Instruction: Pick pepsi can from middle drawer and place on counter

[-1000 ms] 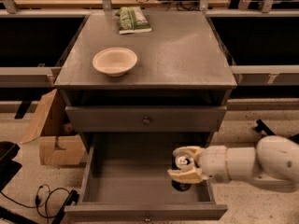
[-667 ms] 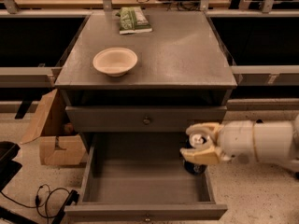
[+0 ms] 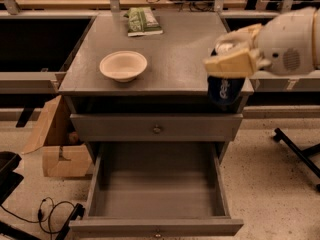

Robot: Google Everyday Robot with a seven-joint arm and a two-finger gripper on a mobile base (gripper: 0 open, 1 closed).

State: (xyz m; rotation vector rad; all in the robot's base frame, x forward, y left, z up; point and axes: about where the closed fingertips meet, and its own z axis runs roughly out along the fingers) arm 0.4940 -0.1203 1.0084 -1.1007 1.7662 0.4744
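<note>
My gripper [image 3: 231, 54] reaches in from the right and is shut on the pepsi can [image 3: 224, 88], a dark navy can with a pale logo. It holds the can in the air in front of the counter's [image 3: 175, 59] front right corner. The can's top is partly hidden by the beige fingers [image 3: 231, 64]. The middle drawer [image 3: 155, 226] is pulled out wide below, grey and shallow, with a small knob on its narrow front panel, and nothing lies in it.
A beige bowl [image 3: 123, 65] sits on the counter's left half. A green snack packet [image 3: 143, 21] lies at the counter's back. The upper drawer front [image 3: 156, 128] is closed. A cardboard box [image 3: 55, 144] stands on the floor at the left, with cables near it.
The gripper has lifted the can out of the open drawer, up and to the right, to counter height. The drawer is now empty.
</note>
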